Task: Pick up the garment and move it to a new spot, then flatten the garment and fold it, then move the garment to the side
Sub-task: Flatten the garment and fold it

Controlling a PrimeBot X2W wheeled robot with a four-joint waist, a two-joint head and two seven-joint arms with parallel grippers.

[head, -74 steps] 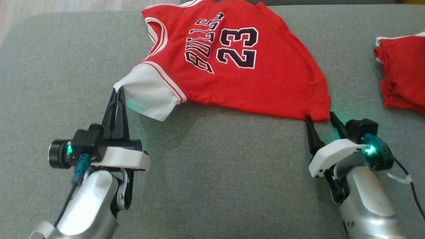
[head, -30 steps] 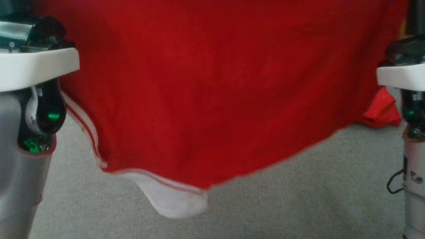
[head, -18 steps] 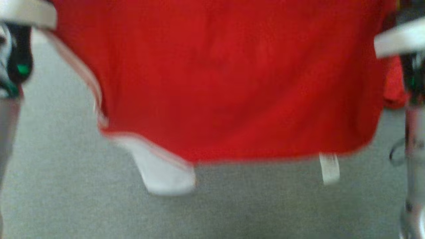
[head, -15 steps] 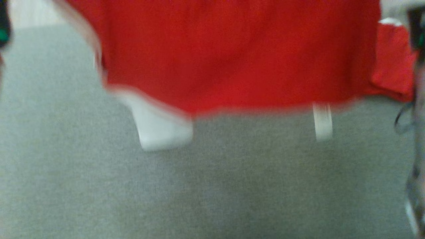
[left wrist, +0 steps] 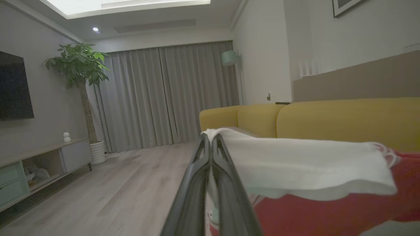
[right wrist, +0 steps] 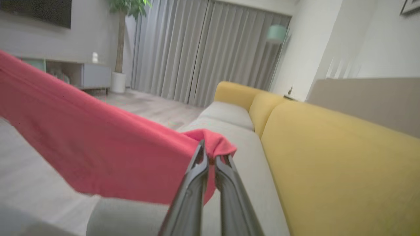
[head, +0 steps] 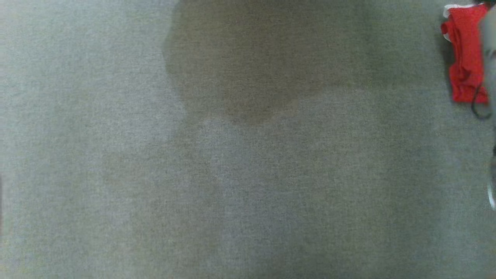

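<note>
The garment (left wrist: pixel 328 216) is a red jersey with a white sleeve (left wrist: pixel 295 167), held up in the air between both grippers. In the left wrist view my left gripper (left wrist: pixel 211 139) is shut on the edge of the white sleeve. In the right wrist view my right gripper (right wrist: pixel 210 154) is shut on a bunched red corner, and the red cloth (right wrist: pixel 82 137) stretches away to the left above the seat. In the head view the garment's dark shadow (head: pixel 248 66) lies on the grey cushion (head: pixel 248 193).
Another red cloth (head: pixel 467 54) lies bunched at the far right of the cushion, beside a sliver of my right arm (head: pixel 491 50). A yellow sofa back (right wrist: pixel 328 164) runs along the seat. Wooden floor (left wrist: pixel 115 190), a low cabinet (left wrist: pixel 39 167) and a potted plant (left wrist: pixel 80 65) stand beyond.
The garment, which hung across the head view and climbed, has left that view upward. Both arms rose with it, leaving its shadow on the cushion.
</note>
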